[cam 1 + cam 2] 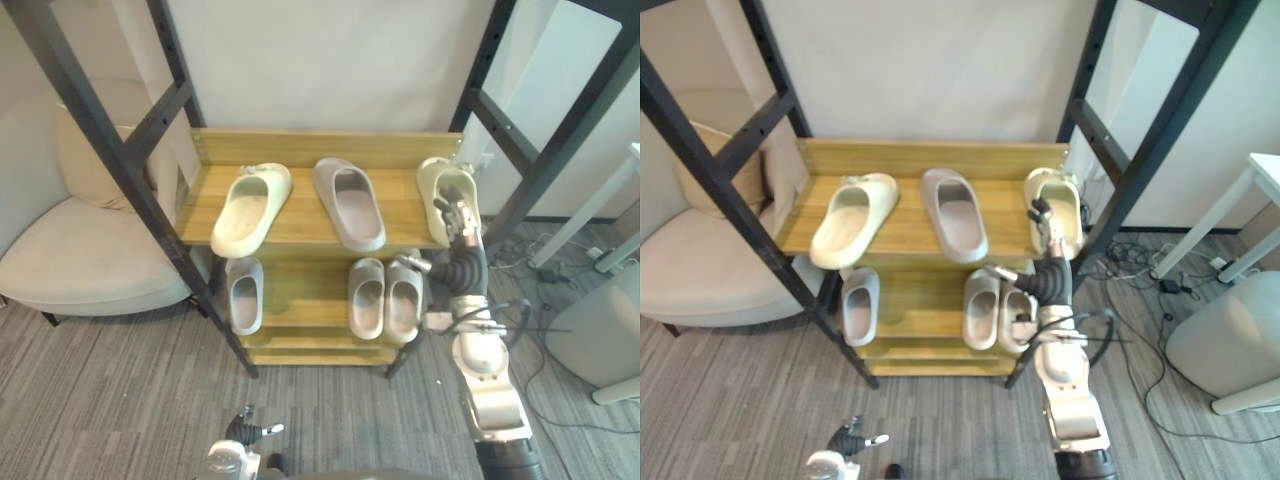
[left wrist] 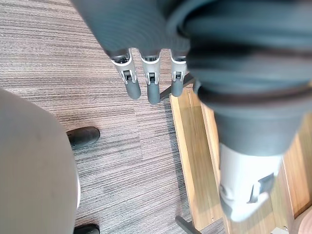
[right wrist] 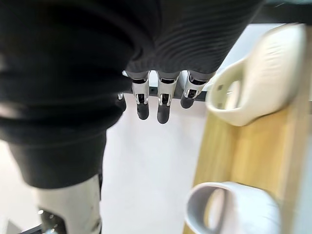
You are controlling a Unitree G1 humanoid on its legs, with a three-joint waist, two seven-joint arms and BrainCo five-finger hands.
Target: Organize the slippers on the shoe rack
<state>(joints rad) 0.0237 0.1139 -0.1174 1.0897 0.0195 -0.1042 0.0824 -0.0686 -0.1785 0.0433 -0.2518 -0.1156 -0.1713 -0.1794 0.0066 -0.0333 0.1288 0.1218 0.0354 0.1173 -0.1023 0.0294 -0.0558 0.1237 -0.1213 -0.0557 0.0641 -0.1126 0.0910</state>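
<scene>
The wooden shoe rack [image 1: 300, 228] has more than two shelves. On the top shelf lie a cream slipper [image 1: 250, 207] at the left, a grey slipper [image 1: 350, 203] in the middle and a second cream slipper [image 1: 447, 190] at the right end. The second shelf holds a single grey slipper [image 1: 244, 293] and a grey pair [image 1: 385, 298]. My right hand [image 1: 460, 232] is raised at the right cream slipper's heel, fingers [image 3: 157, 100] straight and holding nothing; the cream slipper [image 3: 253, 83] lies just past them. My left hand [image 1: 245, 432] hangs low over the carpet, fingers [image 2: 148, 80] straight.
A black metal frame [image 1: 110, 150] straddles the rack, with slanted posts on both sides. A beige armchair [image 1: 70, 250] stands to the left. A white bin [image 1: 600, 330] and a white table leg [image 1: 590, 210] are at the right.
</scene>
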